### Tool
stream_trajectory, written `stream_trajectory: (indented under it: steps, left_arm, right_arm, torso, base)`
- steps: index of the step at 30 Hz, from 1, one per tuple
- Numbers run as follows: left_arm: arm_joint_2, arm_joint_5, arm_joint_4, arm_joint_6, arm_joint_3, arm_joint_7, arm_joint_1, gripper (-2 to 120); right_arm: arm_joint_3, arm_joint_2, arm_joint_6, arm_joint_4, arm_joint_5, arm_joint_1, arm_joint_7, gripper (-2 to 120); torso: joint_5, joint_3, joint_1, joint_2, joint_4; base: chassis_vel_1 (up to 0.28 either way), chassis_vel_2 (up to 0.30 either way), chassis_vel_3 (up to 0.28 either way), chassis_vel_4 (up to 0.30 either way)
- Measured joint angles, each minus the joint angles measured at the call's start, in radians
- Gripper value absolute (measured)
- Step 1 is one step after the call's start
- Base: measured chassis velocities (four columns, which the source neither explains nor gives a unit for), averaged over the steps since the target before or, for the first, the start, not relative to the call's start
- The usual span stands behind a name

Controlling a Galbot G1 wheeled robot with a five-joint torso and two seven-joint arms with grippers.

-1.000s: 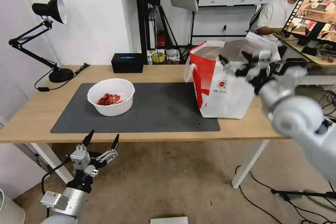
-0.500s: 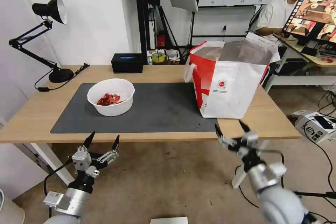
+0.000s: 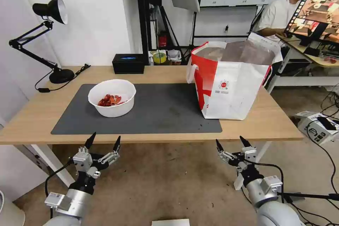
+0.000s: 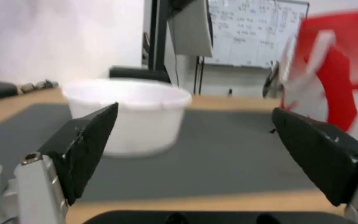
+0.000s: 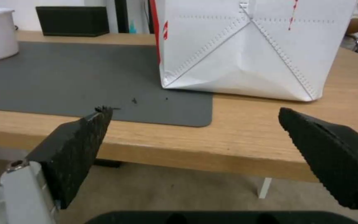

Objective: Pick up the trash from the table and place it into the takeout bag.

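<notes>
The left gripper (image 3: 103, 140) hangs below the near edge of the table (image 3: 39, 113), at about 7 o'clock in the head view. Its two black fingers are spread wide apart and hold nothing. In the left wrist view the left gripper (image 4: 193, 137) points across the mat toward the bowl.

The right gripper (image 3: 230, 143) hangs below the near table edge at about 5 o'clock, just under the near right corner of the mat. Its fingers are likewise spread wide with nothing between them. In the right wrist view the right gripper (image 5: 195, 137) faces the table edge and the base of the bag.

The white bowl (image 3: 112, 97) stands upright on the left half of the dark grey mat (image 3: 166, 109), at about 10 o'clock from the picture centre. Red shells (image 3: 109, 100) lie inside it.

The takeout bag (image 3: 229, 81) stands upright at about 2 o'clock, well apart from the bowl. Its base rests partly on the right end of the mat and partly on bare wood. Its top is open, showing the foil lining; a white handle hangs on its left side.

A black box (image 3: 128, 63) sits at the far table edge, at 12 o'clock from the bowl. A black desk lamp (image 3: 49, 10) stands at the far left corner.
</notes>
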Motion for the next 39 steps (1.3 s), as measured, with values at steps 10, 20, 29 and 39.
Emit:
stream_trajectory:
  steps: [10, 20, 29, 39]
  left_arm:
    - [0.386, -0.442, 0.031, 0.230, -0.007, -0.274, -0.334, 100]
    - [0.594, -0.840, 0.172, 0.530, 0.071, -0.439, -0.566, 100]
    - [0.612, -0.976, 0.329, 0.645, 0.239, -0.478, -0.802, 100]
    - [0.576, -0.978, 0.493, 0.831, 0.450, -0.523, -1.033, 100]
  right_arm:
    - [-0.001, -0.001, -0.001, 0.001, 0.003, 0.004, 0.000, 100]
    - [-0.001, -0.002, -0.002, 0.002, 0.005, 0.006, 0.000, 100]
    - [-0.001, -0.002, -0.003, 0.002, 0.005, 0.006, 0.000, 100]
    - [-0.001, -0.002, -0.003, 0.002, 0.006, 0.006, 0.000, 100]
  torso:
    - [0.0002, 0.000, 0.000, 0.000, -0.0007]
    - [0.0004, 0.000, 0.000, 0.000, 0.0003]
    - [0.0003, 0.000, 0.000, 0.000, -0.0006]
    - [0.0003, 0.000, 0.000, 0.000, -0.0006]
  base:
    - [0.000, 0.000, 0.000, 0.000]
    - [0.000, 0.000, 0.000, 0.000]
    - [0.000, 0.000, 0.000, 0.000]
    - [0.000, 0.000, 0.000, 0.000]
